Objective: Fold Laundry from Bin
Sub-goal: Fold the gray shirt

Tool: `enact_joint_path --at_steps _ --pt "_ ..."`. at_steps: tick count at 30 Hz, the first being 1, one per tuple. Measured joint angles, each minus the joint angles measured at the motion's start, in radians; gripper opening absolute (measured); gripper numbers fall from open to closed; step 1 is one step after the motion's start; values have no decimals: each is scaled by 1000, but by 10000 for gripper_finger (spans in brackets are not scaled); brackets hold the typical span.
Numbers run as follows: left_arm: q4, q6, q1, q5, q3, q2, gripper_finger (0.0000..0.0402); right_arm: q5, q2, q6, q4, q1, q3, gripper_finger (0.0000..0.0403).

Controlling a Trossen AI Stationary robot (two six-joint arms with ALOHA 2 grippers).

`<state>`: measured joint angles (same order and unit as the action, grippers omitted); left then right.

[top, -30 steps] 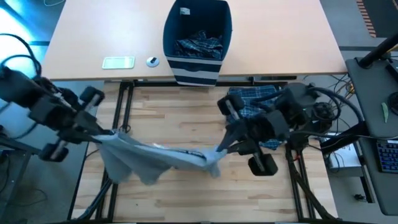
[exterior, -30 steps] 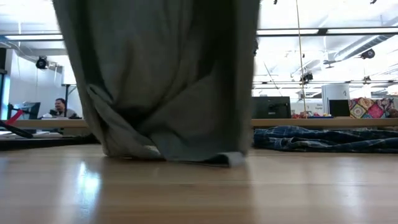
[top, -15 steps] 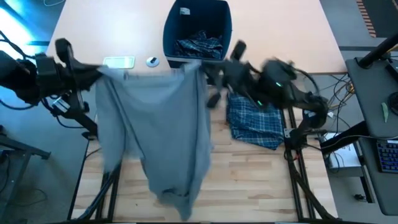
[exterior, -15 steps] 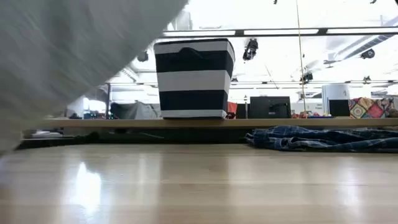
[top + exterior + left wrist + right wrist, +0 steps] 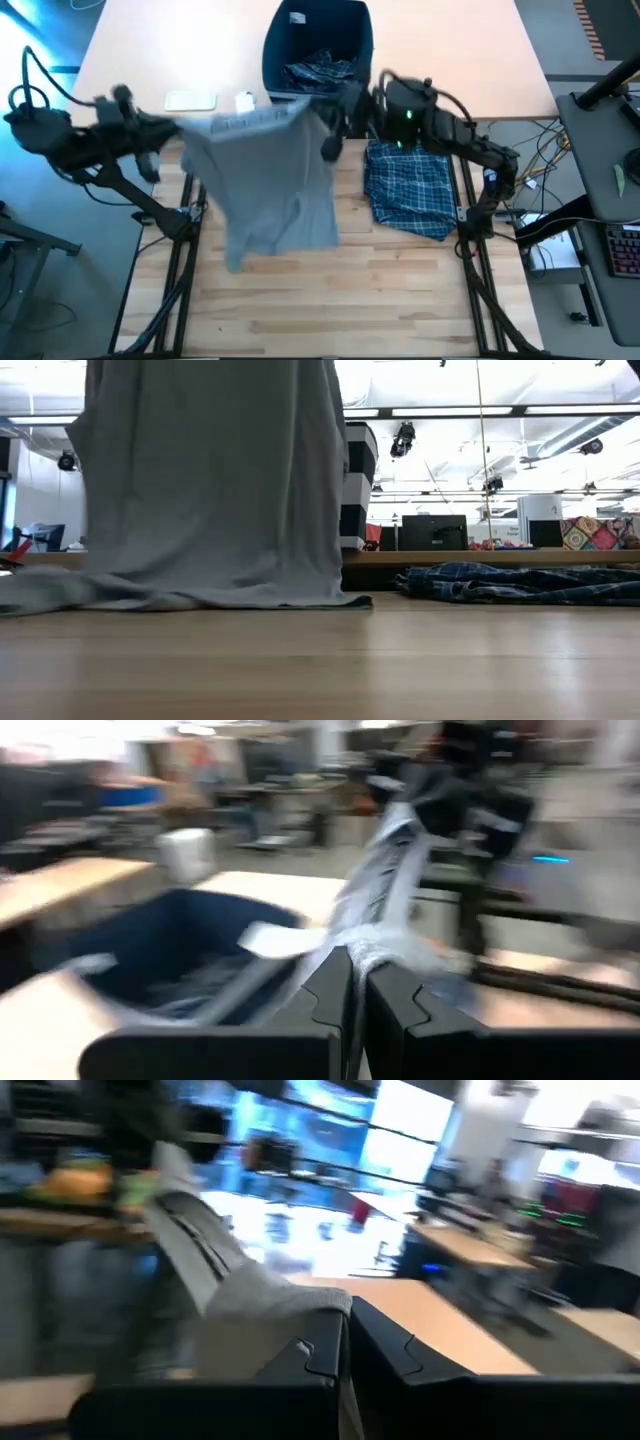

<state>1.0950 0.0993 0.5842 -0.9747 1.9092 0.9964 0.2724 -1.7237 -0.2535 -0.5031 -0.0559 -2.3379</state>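
grey t-shirt (image 5: 270, 180), blue plaid shorts (image 5: 410, 190), navy striped bin (image 5: 318, 40)

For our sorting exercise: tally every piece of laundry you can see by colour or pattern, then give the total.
Grey: 1, the T-shirt
Blue-and-white plaid: 2, one garment on the table, one in the bin
Total: 3

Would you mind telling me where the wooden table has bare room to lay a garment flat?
Bare wood runs along the near edge, below the hanging grey T-shirt and the plaid garment. The far edge by the bin is crowded with both tools.
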Motion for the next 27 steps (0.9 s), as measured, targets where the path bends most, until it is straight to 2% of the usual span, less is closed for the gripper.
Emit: enact_joint_path --at_steps 3,5,10,13,15,17,19,21,24,26,27 --pt "-78 -12 0 211 -29 19 0 -69 12 -18 -24 98 0 9" --pt "-148 -26 1 379 -32 48 0 -151 21 -33 -21 174 -9 9" --pt "-334 -113 20 784 13 131 0 -344 34 -111 157 362 -17 8" --pt "-393 -190 39 923 112 190 0 -358 40 -216 292 447 -18 9" --pt "-405 -236 53 965 204 232 0 -352 43 -272 361 482 -18 8" --pt "-383 -276 58 955 307 271 0 -324 48 -306 411 495 -18 8" --pt "-318 -317 58 875 404 300 0 -236 56 -331 426 491 -18 8" --pt "-261 -345 57 699 449 316 0 -96 62 -360 420 472 -18 9" --pt "-202 -370 30 355 389 284 0 115 68 -388 374 412 -19 8" --pt "-149 -340 -21 200 352 276 0 235 69 -385 319 352 -19 8" --pt "-124 -321 -59 161 335 271 0 282 68 -375 281 316 -19 8"
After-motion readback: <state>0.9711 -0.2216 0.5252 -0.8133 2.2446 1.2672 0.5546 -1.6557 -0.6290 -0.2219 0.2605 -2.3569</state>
